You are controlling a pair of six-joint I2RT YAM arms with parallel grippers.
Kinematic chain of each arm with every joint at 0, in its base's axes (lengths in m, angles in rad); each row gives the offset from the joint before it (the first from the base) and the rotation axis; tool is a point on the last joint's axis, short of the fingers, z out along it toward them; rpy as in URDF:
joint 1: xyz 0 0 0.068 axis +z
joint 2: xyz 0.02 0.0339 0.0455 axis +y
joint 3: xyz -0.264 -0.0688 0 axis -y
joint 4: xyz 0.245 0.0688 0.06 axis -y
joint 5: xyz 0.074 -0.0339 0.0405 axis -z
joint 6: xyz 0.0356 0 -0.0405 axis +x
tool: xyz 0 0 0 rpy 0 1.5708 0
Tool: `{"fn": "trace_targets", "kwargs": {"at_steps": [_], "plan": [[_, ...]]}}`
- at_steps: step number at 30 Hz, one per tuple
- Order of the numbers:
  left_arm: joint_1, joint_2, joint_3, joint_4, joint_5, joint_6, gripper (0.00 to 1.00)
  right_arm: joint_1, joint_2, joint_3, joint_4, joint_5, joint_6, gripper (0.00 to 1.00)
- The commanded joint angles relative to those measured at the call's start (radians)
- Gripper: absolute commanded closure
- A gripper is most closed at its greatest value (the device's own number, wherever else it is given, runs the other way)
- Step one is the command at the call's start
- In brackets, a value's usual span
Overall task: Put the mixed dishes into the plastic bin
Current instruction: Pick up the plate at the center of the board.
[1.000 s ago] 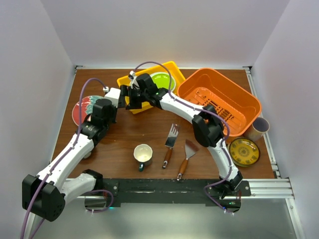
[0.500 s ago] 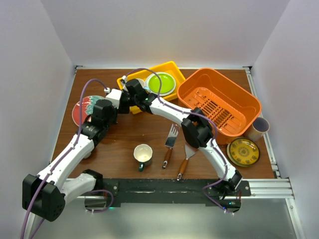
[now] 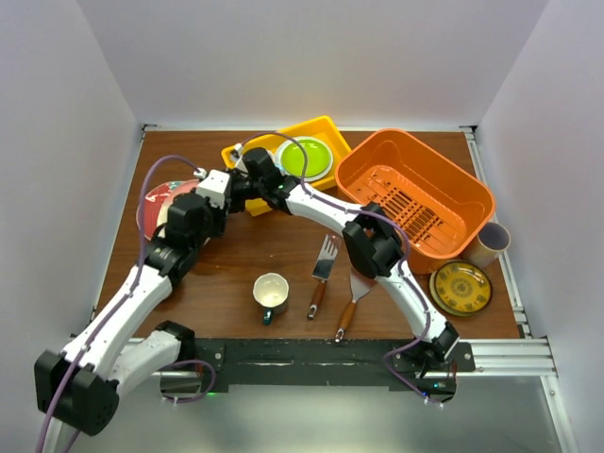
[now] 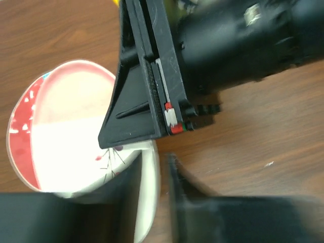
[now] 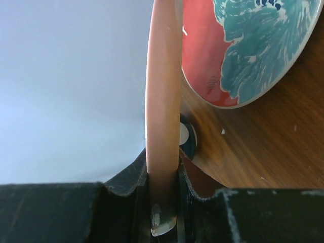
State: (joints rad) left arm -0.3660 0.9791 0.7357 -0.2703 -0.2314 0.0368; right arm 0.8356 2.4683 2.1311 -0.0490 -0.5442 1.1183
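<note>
Pink-rimmed plate (image 4: 66,136) is tilted on edge at ten o'clock, seemingly mid-handover: the right gripper (image 5: 163,174) is clamped on its rim, and the left gripper (image 4: 152,202) loosely straddles the rim, jaws slightly parted. Next, the left should back clear so the right can carry it to the plastic bin (image 3: 396,160) at two o'clock.

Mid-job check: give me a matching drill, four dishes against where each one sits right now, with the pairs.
Dishes:
1. lime green plate
2. yellow patterned plate
3. mug
4. pink-rimmed plate

Places:
A. on edge, clamped in the right gripper
B. on the table, left of the spatulas
C. in the yellow tray
D. on the table, at the near side of the orange bin

Pairs: 1-C, 2-D, 3-B, 4-A.
</note>
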Motion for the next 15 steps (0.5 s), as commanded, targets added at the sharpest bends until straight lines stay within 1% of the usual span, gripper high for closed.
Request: {"fn": "trace_targets", "kwargs": {"at_steps": [1, 2, 5, 6, 10, 15], "plan": [[0.002, -0.178, 0.031, 0.112, 0.098, 0.015, 0.45, -0.075, -0.114, 0.013, 0.205, -0.132, 0.023, 1.00], [0.002, -0.209, 0.030, 0.126, 0.110, 0.008, 0.32, -0.087, -0.129, 0.015, 0.204, -0.164, 0.005, 1.00], [0.002, -0.318, 0.030, 0.146, 0.133, -0.014, 0.17, -0.145, -0.196, 0.000, 0.198, -0.212, -0.075, 1.00], [0.002, -0.339, 0.031, 0.143, 0.135, -0.021, 0.15, -0.159, -0.221, -0.014, 0.211, -0.249, -0.089, 1.00], [0.002, -0.405, 0.044, 0.111, 0.138, -0.023, 0.12, -0.260, -0.330, -0.118, 0.302, -0.358, -0.107, 1.00], [0.002, -0.453, -0.005, 0.123, 0.126, -0.006, 0.11, -0.363, -0.505, -0.296, 0.350, -0.450, -0.130, 1.00]]}}
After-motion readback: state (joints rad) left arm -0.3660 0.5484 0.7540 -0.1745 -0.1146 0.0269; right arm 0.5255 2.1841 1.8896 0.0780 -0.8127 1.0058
